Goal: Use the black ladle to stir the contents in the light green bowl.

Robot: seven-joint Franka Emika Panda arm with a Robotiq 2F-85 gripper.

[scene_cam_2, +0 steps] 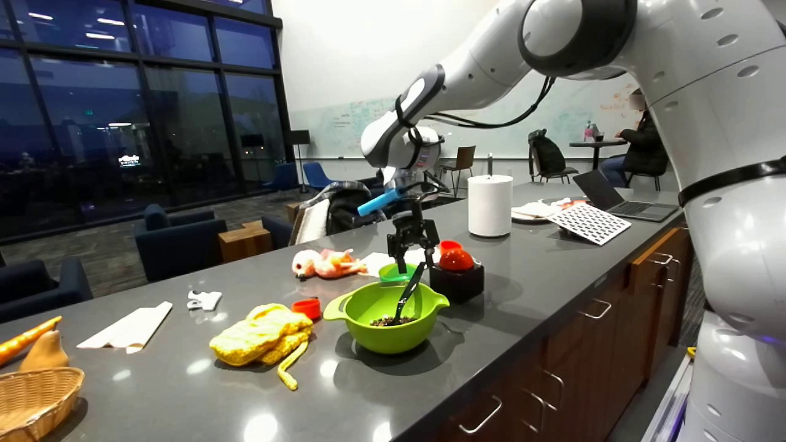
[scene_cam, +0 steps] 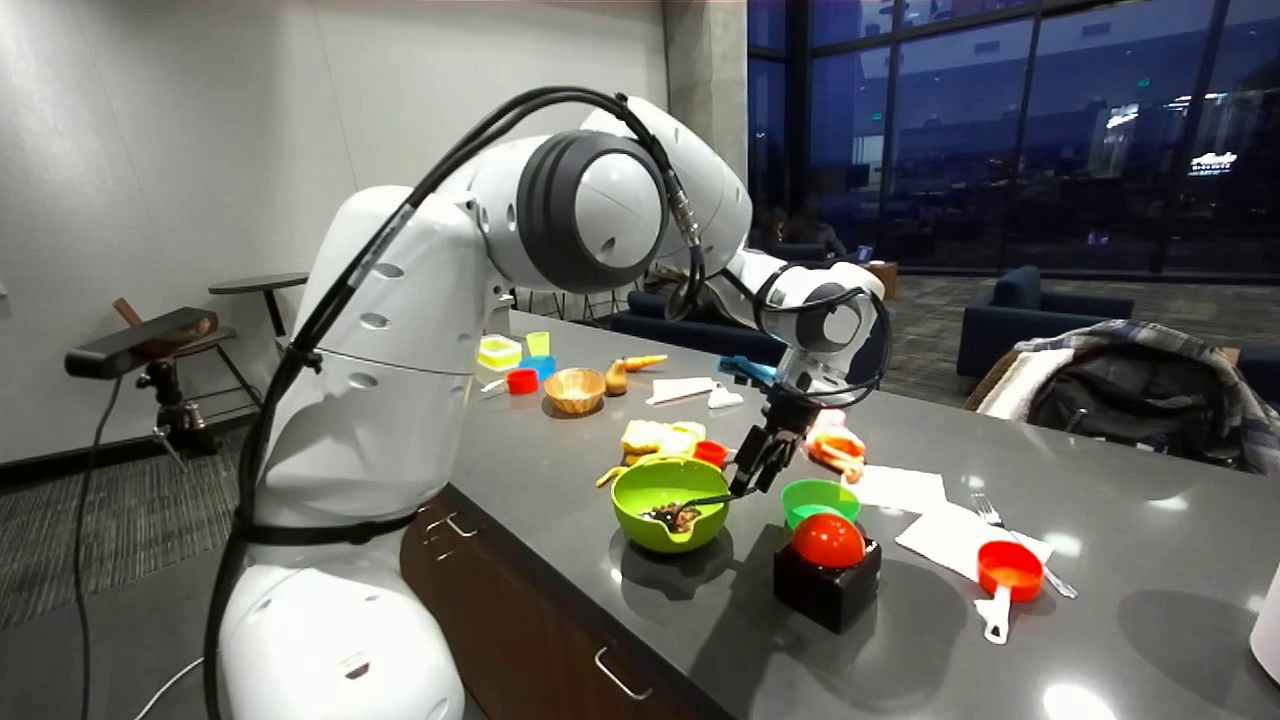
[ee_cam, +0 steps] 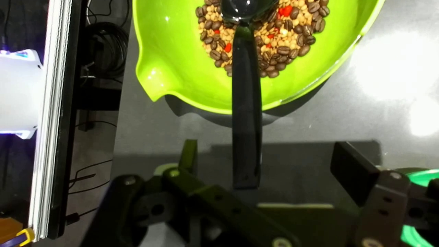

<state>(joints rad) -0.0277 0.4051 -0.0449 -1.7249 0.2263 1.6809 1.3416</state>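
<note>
Wrist view: is the ladle held?

"No; the claw gapes, handle loose between its jaws, scoop among beans in the bowl."

"And in both exterior views?"

"The handle slants up past the bowl. Probably light, stiff and slick: pinch squarely near the free end."

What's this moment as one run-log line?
tool: open | black ladle: ungripped, leaning in light green bowl | coffee beans: in bowl
</note>
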